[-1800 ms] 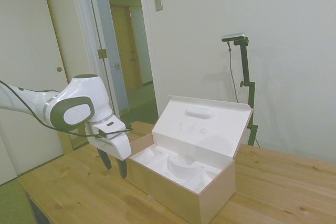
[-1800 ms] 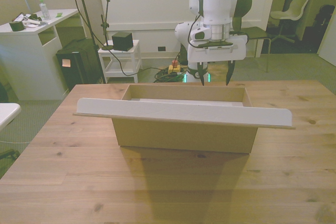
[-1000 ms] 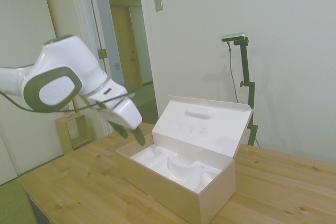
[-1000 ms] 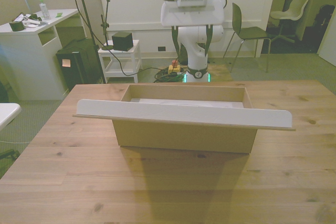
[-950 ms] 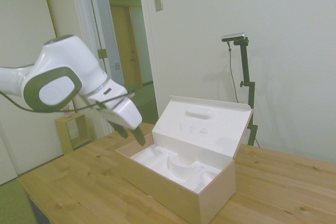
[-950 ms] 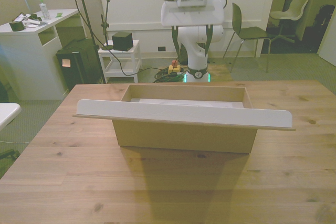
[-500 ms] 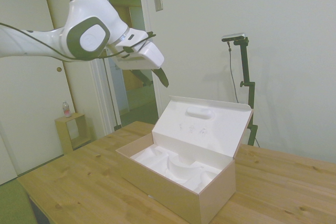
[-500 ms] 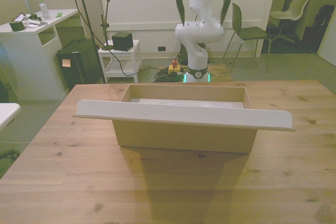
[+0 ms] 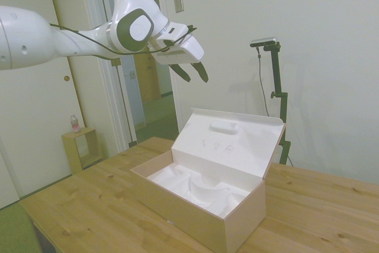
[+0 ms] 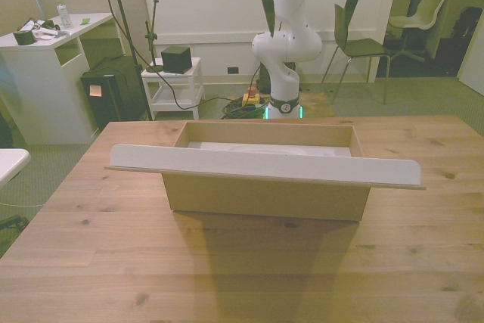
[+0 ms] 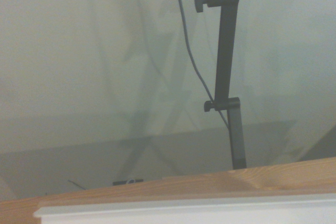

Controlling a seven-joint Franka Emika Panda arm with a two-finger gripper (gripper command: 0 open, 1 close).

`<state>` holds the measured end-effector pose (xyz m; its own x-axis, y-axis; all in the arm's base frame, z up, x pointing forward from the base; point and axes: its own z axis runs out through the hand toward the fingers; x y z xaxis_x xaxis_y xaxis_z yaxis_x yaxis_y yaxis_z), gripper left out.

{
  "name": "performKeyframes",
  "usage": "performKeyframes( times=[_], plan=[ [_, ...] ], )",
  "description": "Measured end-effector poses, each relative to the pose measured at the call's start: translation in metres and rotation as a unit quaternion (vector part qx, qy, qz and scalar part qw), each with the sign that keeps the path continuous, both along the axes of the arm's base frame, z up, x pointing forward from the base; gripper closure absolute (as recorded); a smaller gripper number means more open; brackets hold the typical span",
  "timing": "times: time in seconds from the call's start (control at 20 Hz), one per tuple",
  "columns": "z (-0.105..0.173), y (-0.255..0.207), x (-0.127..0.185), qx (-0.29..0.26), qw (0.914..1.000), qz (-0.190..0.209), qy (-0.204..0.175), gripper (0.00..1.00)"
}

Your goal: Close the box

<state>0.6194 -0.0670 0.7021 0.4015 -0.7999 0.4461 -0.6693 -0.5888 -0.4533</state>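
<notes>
White pincer [image 9: 195, 73] has risen above open box [image 9: 204, 199]

The box [image 9: 201, 205] is tan cardboard outside, with a white inside and a white lid [image 9: 228, 140]. The desk [image 10: 242, 262] is pale knotty wood. The arm [image 9: 35, 34] is white with grey joint panels; the pincer [image 9: 190, 71] fingers look dark, perhaps black.
</notes>
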Motion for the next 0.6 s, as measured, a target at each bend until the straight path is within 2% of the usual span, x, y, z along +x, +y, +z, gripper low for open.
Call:
performKeyframes(
  times=[0.4, 0.6],
  plan=[
    [-0.011, -0.034, 0.045, 0.024, 0.9992, -0.017, 0.028, 0.00],
    [-0.029, -0.036, 0.077, 0.028, 0.9984, -0.014, 0.047, 0.00]
  ],
)
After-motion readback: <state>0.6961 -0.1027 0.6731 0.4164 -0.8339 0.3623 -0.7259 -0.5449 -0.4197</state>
